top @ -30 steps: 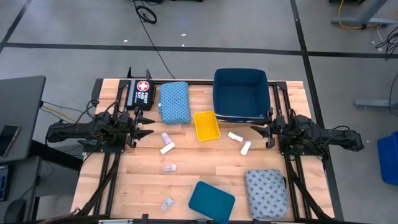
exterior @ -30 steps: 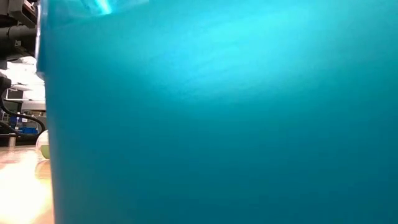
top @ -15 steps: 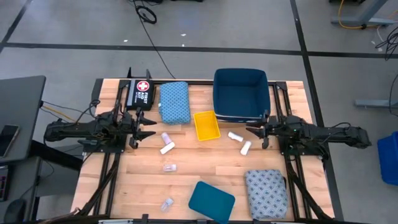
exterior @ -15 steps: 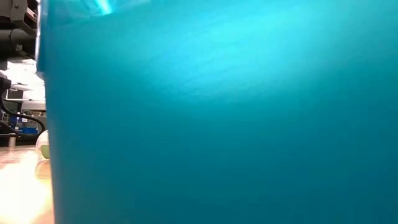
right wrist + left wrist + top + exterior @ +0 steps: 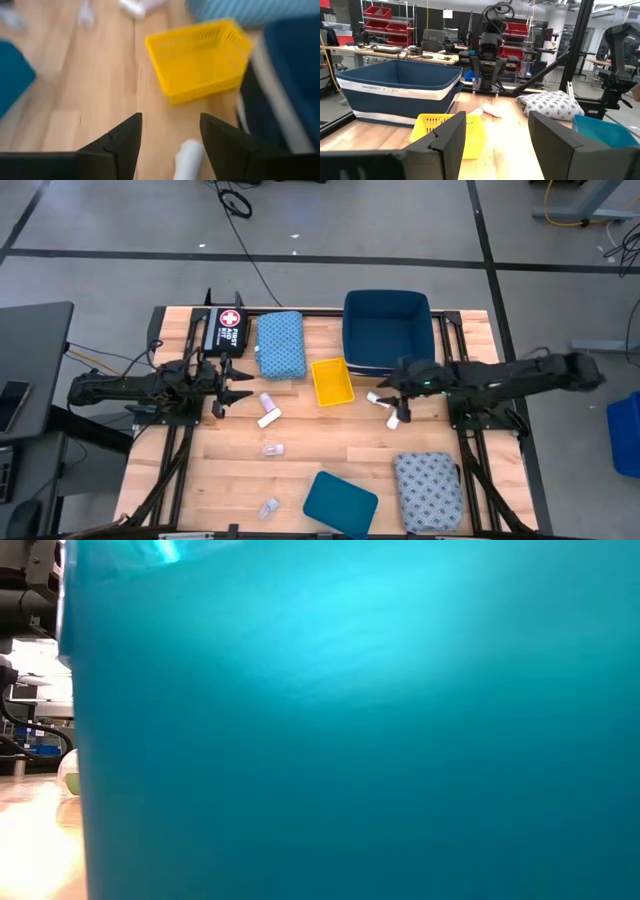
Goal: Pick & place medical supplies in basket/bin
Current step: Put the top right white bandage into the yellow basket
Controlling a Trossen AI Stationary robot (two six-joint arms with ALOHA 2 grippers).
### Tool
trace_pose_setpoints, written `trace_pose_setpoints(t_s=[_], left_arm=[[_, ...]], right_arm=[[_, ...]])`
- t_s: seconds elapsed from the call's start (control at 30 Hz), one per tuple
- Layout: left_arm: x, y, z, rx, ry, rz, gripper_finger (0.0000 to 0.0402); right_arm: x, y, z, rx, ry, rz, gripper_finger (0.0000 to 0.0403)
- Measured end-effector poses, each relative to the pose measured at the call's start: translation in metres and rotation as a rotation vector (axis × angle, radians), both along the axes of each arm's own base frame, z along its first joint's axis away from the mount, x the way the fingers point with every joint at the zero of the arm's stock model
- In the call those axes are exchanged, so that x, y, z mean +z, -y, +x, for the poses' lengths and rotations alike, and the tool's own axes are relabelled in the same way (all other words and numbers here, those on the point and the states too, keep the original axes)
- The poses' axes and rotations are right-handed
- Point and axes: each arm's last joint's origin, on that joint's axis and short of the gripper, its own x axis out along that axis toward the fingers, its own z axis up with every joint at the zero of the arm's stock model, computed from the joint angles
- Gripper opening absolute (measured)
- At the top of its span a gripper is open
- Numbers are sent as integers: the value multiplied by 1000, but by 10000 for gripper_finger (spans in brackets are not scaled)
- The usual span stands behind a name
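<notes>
My right gripper (image 5: 388, 402) is open and hovers over two white rolls (image 5: 378, 398) (image 5: 395, 418) lying right of the yellow basket (image 5: 332, 381). In the right wrist view one roll (image 5: 189, 157) shows between my open fingers (image 5: 170, 145), apart from them. My left gripper (image 5: 232, 388) is open and waits by the table's left side, near two more rolls (image 5: 268, 410). Two clear packets (image 5: 272, 449) (image 5: 268, 507) lie flat on the wood. The blue pad (image 5: 280, 344) lies at the far edge, the grey-blue pad (image 5: 428, 492) at the near right.
A dark blue bin (image 5: 387, 330) stands at the far edge, right of the yellow basket (image 5: 200, 60). A black case with a red-and-white cross (image 5: 224, 330) sits far left. A teal open bin stands at the near edge and fills the low view (image 5: 350, 740).
My right arm has stretched from the table's right side toward its middle, bringing the open gripper over the two white rolls beside the yellow basket. The rolls have not moved.
</notes>
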Motion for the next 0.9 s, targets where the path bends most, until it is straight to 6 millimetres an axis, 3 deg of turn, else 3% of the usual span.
trace_pose_setpoints(t_s=[0.13,0.4,0.6,0.9], left_arm=[[0,0,0,-1,0,6,202],[0,0,0,-3,-1,14,202],[0,0,0,-2,-1,24,202],[0,0,0,-2,-2,27,202]], right_arm=[[-1,-7,21,32,-152,1,205],[-31,-17,41,36,-453,29,204],[-47,-17,46,-15,-528,-35,204],[-50,-7,46,-98,-553,-74,204]])
